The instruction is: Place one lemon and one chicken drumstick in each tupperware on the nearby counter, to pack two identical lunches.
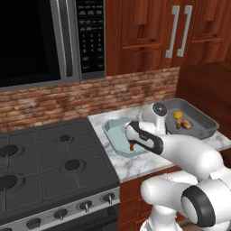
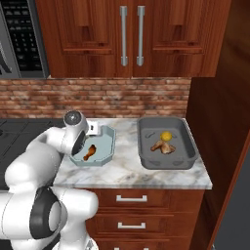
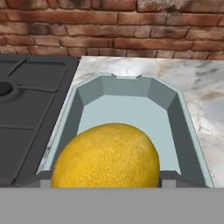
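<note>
A large yellow lemon (image 3: pixel 107 155) sits right at my gripper in the hand view, in front of the near rim of the pale blue-grey tupperware (image 3: pixel 131 118); my fingertips show on either side of it. My gripper (image 2: pixel 91 131) hangs over that tub's (image 2: pixel 108 146) left side, shut on the lemon. A brown chicken drumstick (image 2: pixel 89 152) lies inside the tub. To the right, the dark grey tupperware (image 2: pixel 146 156) holds a second lemon (image 2: pixel 166 135) and a second drumstick (image 2: pixel 161 145). Both tubs stand on the marbled counter (image 2: pixel 127 171).
The black stove top (image 1: pixel 49 162) borders the counter on the left. A brick wall (image 2: pixel 127 97) runs behind, with wooden cabinets (image 2: pixel 132 34) and a microwave (image 1: pixel 40 40) above. A tall wooden panel (image 2: pixel 219 146) closes the counter's right end.
</note>
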### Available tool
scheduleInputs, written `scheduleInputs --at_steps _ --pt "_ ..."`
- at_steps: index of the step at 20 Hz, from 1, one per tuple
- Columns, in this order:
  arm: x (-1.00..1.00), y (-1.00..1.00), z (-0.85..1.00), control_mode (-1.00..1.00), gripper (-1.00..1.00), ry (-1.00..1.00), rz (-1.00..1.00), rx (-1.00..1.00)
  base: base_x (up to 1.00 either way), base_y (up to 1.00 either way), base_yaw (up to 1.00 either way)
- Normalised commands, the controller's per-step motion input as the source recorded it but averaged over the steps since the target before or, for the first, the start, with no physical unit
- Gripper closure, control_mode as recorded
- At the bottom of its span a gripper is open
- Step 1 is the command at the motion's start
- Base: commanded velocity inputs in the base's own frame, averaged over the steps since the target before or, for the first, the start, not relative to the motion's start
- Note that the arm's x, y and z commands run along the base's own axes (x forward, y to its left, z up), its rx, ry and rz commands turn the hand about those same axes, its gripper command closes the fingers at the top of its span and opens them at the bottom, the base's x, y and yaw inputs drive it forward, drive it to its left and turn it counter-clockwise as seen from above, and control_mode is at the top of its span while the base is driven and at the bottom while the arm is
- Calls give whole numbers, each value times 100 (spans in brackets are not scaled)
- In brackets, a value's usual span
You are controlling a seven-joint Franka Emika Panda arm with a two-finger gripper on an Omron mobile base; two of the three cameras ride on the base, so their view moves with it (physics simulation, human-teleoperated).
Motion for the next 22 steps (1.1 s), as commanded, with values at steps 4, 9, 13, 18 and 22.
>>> scheduleInputs --at_steps 4,9,13,18,22 --pt "23 0 -12 -100 100 8 0 0 0 0 0" --pt "15 0 -34 -100 100 0 0 0 0 0 0" --pt "7 0 -50 -100 100 -1 0 0 0 0 0" --pt "20 0 -30 -100 100 -1 0 0 0 0 0" --pt "37 0 -8 -100 100 0 0 0 0 0 0"
